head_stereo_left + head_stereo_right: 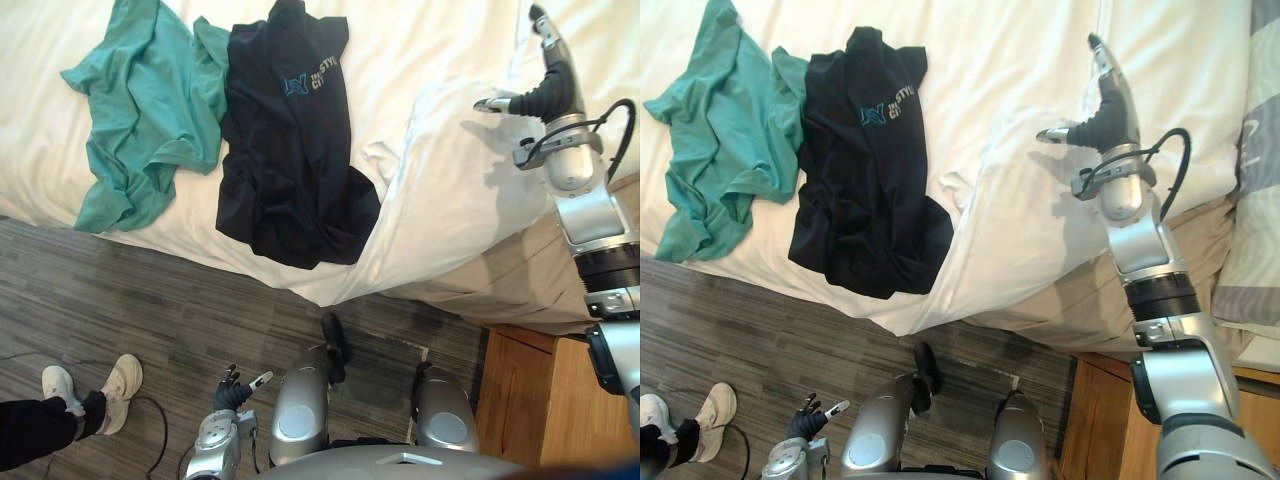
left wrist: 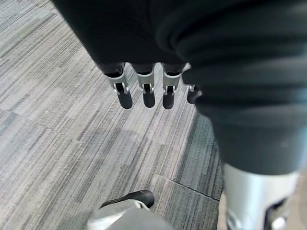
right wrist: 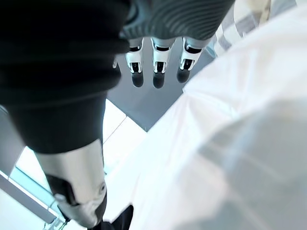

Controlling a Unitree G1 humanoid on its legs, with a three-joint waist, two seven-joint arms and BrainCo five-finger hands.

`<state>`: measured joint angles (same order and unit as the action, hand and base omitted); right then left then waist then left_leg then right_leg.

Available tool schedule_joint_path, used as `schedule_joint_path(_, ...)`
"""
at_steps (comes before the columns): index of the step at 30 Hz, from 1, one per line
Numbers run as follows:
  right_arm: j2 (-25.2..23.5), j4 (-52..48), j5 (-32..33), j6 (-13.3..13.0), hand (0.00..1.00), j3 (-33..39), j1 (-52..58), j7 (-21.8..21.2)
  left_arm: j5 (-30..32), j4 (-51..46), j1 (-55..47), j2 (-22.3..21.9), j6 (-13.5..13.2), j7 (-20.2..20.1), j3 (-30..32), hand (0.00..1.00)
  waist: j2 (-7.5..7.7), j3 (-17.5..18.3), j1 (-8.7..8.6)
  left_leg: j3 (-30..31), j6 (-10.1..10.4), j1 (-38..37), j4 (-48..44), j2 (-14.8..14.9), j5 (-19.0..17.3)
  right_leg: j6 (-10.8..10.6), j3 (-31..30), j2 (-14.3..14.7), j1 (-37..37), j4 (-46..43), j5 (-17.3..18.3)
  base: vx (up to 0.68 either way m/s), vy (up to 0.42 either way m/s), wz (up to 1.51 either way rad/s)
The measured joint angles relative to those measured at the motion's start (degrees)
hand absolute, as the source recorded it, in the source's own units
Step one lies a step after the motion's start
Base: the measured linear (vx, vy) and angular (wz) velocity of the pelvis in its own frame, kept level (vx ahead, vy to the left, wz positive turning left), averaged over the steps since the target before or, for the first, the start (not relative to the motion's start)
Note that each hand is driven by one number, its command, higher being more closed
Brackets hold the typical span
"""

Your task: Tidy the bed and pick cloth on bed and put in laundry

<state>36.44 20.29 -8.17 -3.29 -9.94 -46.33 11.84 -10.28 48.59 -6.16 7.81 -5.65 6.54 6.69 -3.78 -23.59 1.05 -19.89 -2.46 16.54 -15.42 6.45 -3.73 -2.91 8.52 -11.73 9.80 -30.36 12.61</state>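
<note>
White bed (image 1: pixel 420 60), teal shirt (image 1: pixel 145 100) just beside black shirt (image 1: pixel 285 140) lying on it

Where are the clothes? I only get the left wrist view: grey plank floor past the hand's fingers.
Observer: On the white bed: a crumpled teal T-shirt and a black T-shirt with a chest print, side by side, the black one reaching the bed's near edge.
Operator: Is the right hand on either?
Observer: No. The right hand is over the white duvet, fingers straight, apart from both shirts, holding nothing.
Operator: Anyone close?
Observer: A person's white shoes stand on the floor at the robot's left.
</note>
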Motion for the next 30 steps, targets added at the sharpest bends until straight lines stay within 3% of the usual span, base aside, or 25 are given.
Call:
schedule_joint_path(4,-2.5,2.6,-1.7,0.0,0.00,-2.2,0.1,-0.4,-0.3,0.1,1.3,0.0,0.0,0.0,0.0,0.00,-0.02,-0.1,0.13,0.0,0.0,0.7,-0.8,0.0,0.0,0.1,0.0,-0.3,1.3,-2.1,0.1,0.01,-0.005,0.01)
schedule_joint_path(5,-2.6,3.3,-2.2,0.0,1.00,-3.4,0.2,-0.6,-0.3,0.2,1.7,0.1,0.0,0.0,0.0,0.00,-0.10,-0.1,0.18,0.0,0.1,0.8,-1.0,0.0,-0.1,0.1,0.0,-0.4,2.0,-3.3,0.1,0.00,0.000,0.00)
schedule_joint_path(14,-4.3,9.1,-2.2,-0.2,1.00,-4.2,1.3,-1.5,-0.3,2.2,5.1,0.5,-0.3,0.0,-3.6,0.00,-0.39,-0.4,1.48,-0.1,0.2,2.4,-1.2,0.2,-0.2,0.3,-0.1,-0.9,4.3,-5.5,2.1,0.00,-0.043,0.01)
schedule_joint_path(21,-5.0,13.4,-2.3,-1.0,1.00,-4.8,3.2,-4.5,-0.1,2.4,5.2,0.6,-0.3,-0.3,-4.4,0.00,-0.14,-0.3,1.71,-0.4,0.4,-2.1,0.7,0.6,-0.1,0.4,0.3,-0.1,-1.4,-1.2,2.4,0.01,-0.052,-0.03)
schedule_joint_path(24,-5.2,12.8,-4.1,-1.4,1.00,-3.9,7.9,-6.0,1.0,2.5,5.1,1.8,-0.2,-0.4,-4.5,0.00,1.23,0.7,1.69,-0.7,0.8,-4.2,2.3,0.4,0.2,0.3,0.3,0.4,-4.6,2.7,2.2,0.04,-0.035,-0.05)
schedule_joint_path(26,-6.6,11.3,-4.5,-1.6,1.00,-1.2,13.3,-7.1,2.5,3.4,4.9,2.8,-0.2,-0.4,-4.3,0.00,2.75,1.7,1.58,-0.4,2.5,-6.1,4.2,0.3,1.4,-1.2,0.5,1.0,-5.7,2.7,1.1,0.07,-0.052,0.03)
schedule_joint_path(27,-6.7,9.9,-4.5,-1.7,1.00,-0.1,16.1,-7.5,3.0,3.8,5.0,2.5,0.0,-0.4,-4.0,0.00,2.41,1.8,1.33,0.1,2.4,-7.1,4.5,1.4,1.5,-1.5,0.1,1.4,-3.8,-0.6,1.0,0.05,-0.075,-0.02)
schedule_joint_path(28,-6.7,8.4,-4.5,-1.8,1.00,0.9,18.9,-7.9,3.1,4.1,5.0,2.0,0.1,-0.4,-3.5,0.00,2.13,2.2,1.33,0.3,2.4,-7.4,4.7,2.5,1.5,-1.6,0.2,1.9,-2.0,-2.2,4.1,0.04,-0.087,-0.09)
schedule_joint_path(29,-6.9,5.6,-4.5,-2.1,1.00,1.6,22.2,-8.4,3.5,4.8,5.0,1.8,0.1,-0.4,-2.4,0.00,2.57,2.5,1.21,-0.1,2.6,-8.3,4.8,2.9,1.7,-2.1,0.3,2.3,-2.5,7.1,4.1,0.03,-0.126,-0.11)
schedule_joint_path(30,-7.6,3.5,-4.5,-2.3,1.00,2.7,25.6,-8.9,4.3,5.1,4.5,2.0,0.3,-0.7,-2.0,0.00,4.37,3.6,1.15,-0.4,2.9,-8.9,5.2,1.6,1.5,-1.7,0.1,1.3,-2.6,14.7,-2.0,0.07,-0.156,0.05)
